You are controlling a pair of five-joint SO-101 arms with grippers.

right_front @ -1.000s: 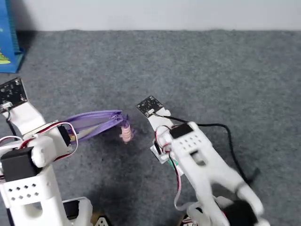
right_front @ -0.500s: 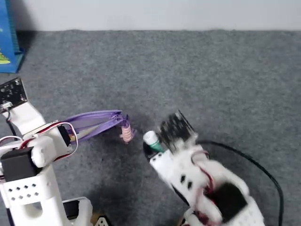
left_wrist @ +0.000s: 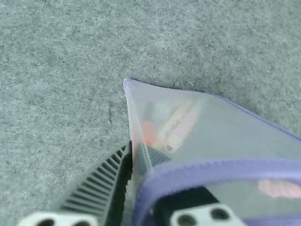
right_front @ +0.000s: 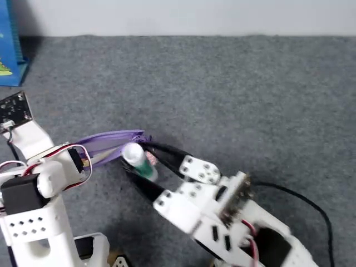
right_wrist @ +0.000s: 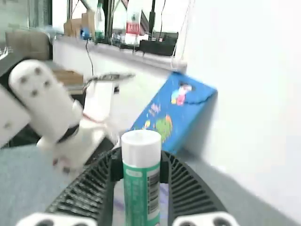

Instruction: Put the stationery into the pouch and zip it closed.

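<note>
1. A blue box (right_front: 8, 50) stands at the 10 o'clock edge of the grey table (right_front: 250, 83) in the high view.
2. The left gripper (right_front: 84, 158) sits at 8 o'clock. Its jaws are nearly closed, pinching the edge of the purple pouch (right_front: 111, 143).
3. The pouch runs from that gripper toward 2 o'clock, held off the table. The left wrist view shows pinkish items through its translucent wall (left_wrist: 211, 136).
4. The glue stick (right_front: 139, 160) lies just at 6 o'clock of the pouch's far corner, its white cap toward 11 o'clock.
5. The right gripper (right_front: 135, 157) is clamped around the glue stick, one black finger on each side. Its arm trails away toward 4 o'clock.
</note>
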